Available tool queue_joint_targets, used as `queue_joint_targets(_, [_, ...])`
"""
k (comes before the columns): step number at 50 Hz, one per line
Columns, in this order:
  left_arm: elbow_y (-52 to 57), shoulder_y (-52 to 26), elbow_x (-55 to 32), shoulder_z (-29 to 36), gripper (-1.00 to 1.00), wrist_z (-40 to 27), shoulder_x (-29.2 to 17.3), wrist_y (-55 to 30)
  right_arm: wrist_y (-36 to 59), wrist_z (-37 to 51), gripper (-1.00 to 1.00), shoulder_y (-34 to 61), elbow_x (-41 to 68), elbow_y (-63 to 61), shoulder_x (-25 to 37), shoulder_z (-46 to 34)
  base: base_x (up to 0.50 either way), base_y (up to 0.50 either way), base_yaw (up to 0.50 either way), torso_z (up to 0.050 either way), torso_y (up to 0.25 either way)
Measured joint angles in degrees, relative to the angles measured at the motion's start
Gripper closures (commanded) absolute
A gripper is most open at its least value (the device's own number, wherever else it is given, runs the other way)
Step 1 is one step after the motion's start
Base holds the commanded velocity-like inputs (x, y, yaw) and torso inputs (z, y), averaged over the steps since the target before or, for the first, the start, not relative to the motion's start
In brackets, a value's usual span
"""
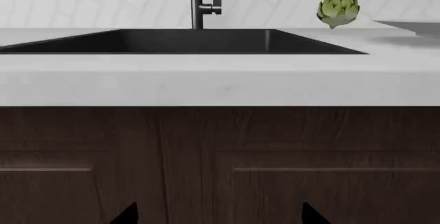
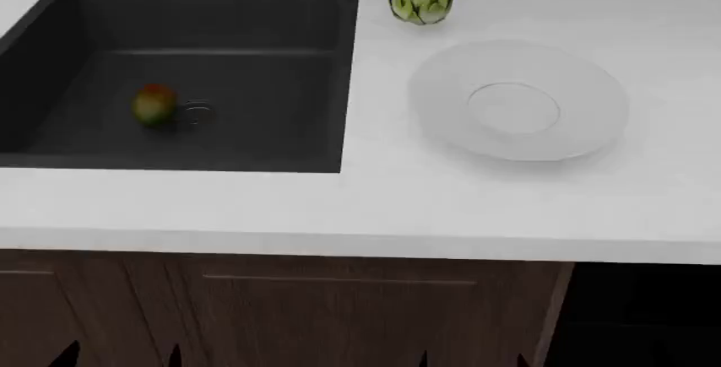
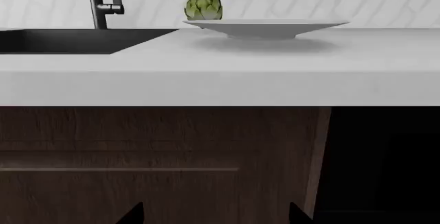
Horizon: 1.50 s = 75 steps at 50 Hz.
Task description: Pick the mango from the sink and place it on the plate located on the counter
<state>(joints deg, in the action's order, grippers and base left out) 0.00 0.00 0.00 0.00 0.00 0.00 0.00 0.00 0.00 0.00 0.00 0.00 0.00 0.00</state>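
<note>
Small red-orange and green oval mango [image 2: 154, 104] on the floor of the matte black sink [image 2: 67, 29], long axis roughly upright in the head view, touching the round metal drain [image 2: 197, 114].

Both grippers sit low before the dark brown cabinets [image 2: 338, 316], well below and apart from the mango; left gripper [image 1: 218, 214] and right gripper [image 3: 214, 214] show only dark fingertips [image 1: 127, 214] spread apart, holding nothing. The sink wall hides the mango from both wrist views; the wide white plate [image 2: 586, 122] lies on the white counter [image 2: 372, 207].
</note>
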Motion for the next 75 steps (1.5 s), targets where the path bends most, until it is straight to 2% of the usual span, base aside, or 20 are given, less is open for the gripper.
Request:
queue_joint_targets(7, [0.03, -0.33, -2.95, 1.67, -1.0, -1.9, -1.52, -1.04, -1.56, -0.7, -1.0, 0.04, 2.12, 0.32, 0.91, -0.69, 0.0, 0.0, 0.0, 0.0, 0.0])
queue_joint_targets(14, [5.46, -0.59, -4.32, 2.54, -1.0, -3.84, -3.56, -6.73, 3.01, -3.77, -1.0, 0.28, 8.24, -5.38, 3.35, -1.68, 0.0, 0.0, 0.0, 0.0, 0.0])
queue_joint_targets(22, [18.59, -2.9, -5.92, 2.96, -1.0, -5.22, -6.5, -19.11, 16.13, -2.0, -1.0, 3.73, 12.52, -18.56, 6.88, -2.06, 0.0, 0.0, 0.0, 0.0, 0.0])
queue_joint_targets(34, [37.46, -11.99, -8.21, 2.81, -1.0, -6.62, -10.65, -41.61, 38.51, 2.49, -1.0, 14.19, 18.17, -37.19, 11.39, -0.86, 0.0, 0.0, 0.0, 0.0, 0.0])
queue_joint_targets(42, [45.31, -20.32, -10.71, 1.14, -1.0, -6.24, -12.47, -55.01, 49.66, 4.76, -1.0, 23.58, 21.01, -42.14, 13.08, 0.23, 0.0, 0.0, 0.0, 0.0, 0.0])
queue_joint_targets(50, [47.99, -29.55, -12.56, 0.49, -1.0, -5.56, -14.24, -64.95, 57.39, 6.35, -1.0, 32.44, 22.75, -43.85, 13.92, 0.44, 0.0, 0.0, 0.0, 0.0, 0.0])
queue_joint_targets(59, [48.88, -35.88, -13.68, 0.13, -1.0, -5.11, -15.58, -70.76, 61.47, 6.49, -1.0, 38.16, 24.41, -43.83, 14.45, 0.66, 0.0, 0.0, 0.0, 0.0, 0.0])
queue_joint_targets(75, [48.38, -39.2, -13.91, 0.84, -1.0, -5.17, -17.04, -72.22, 63.19, 6.22, -1.0, 41.38, 26.94, -44.14, 14.25, 2.44, 0.28, 0.24, 0.0, 0.0, 0.0])
